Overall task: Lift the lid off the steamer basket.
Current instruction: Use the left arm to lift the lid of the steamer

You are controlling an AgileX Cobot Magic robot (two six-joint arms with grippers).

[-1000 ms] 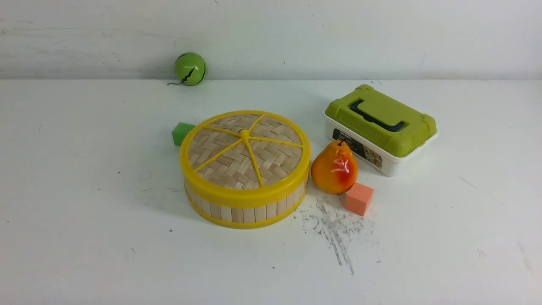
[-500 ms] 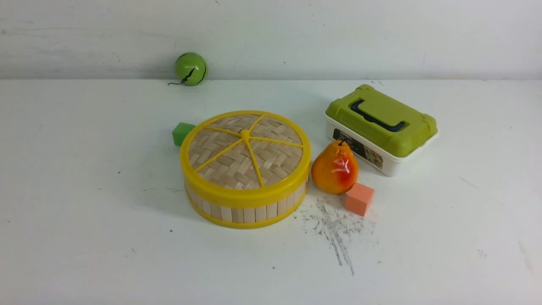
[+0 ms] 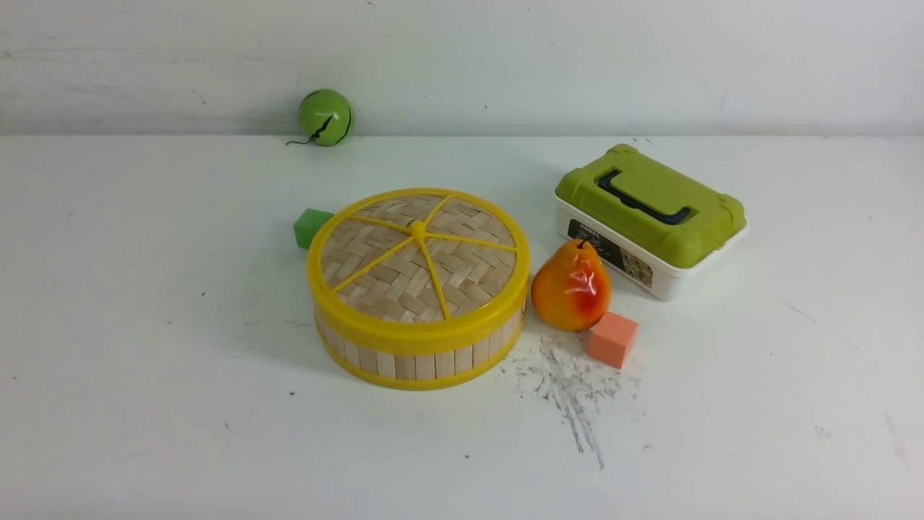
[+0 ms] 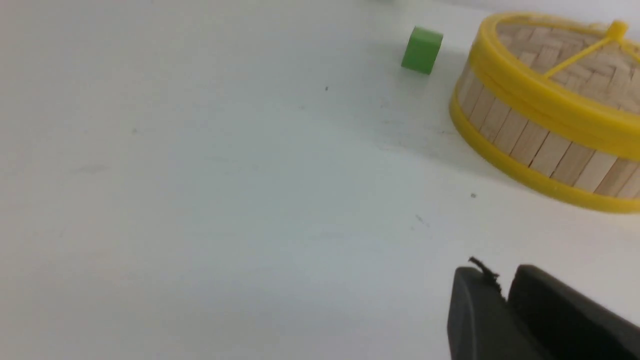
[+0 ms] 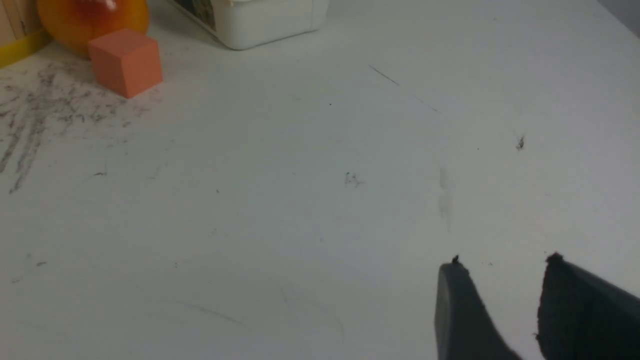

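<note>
- Steamer basket (image 3: 419, 361) stands on the table (image 3: 144, 375). The lid (image 3: 418, 256) sits flat on top of it, rim to rim.
- Green cube (image 3: 310, 227) is just behind the basket's left edge.
- Pear (image 3: 571, 287) stands upright, close against the basket's right side. An orange cube (image 3: 612, 339) is just to the right of the pear and slightly in front of it.
- White box with a green lid (image 3: 650, 217) is further right of the basket and a little behind it.
- Green ball (image 3: 325, 117) is well behind the basket, at the wall.
- Left gripper (image 4: 505, 277) is low over bare table, left of the basket and apart from it. Its fingers are close together but do not touch. It holds nothing.
- Right gripper (image 5: 502, 265) is well to the right of the basket, past the orange cube. Its fingers are clearly parted and empty.
</note>
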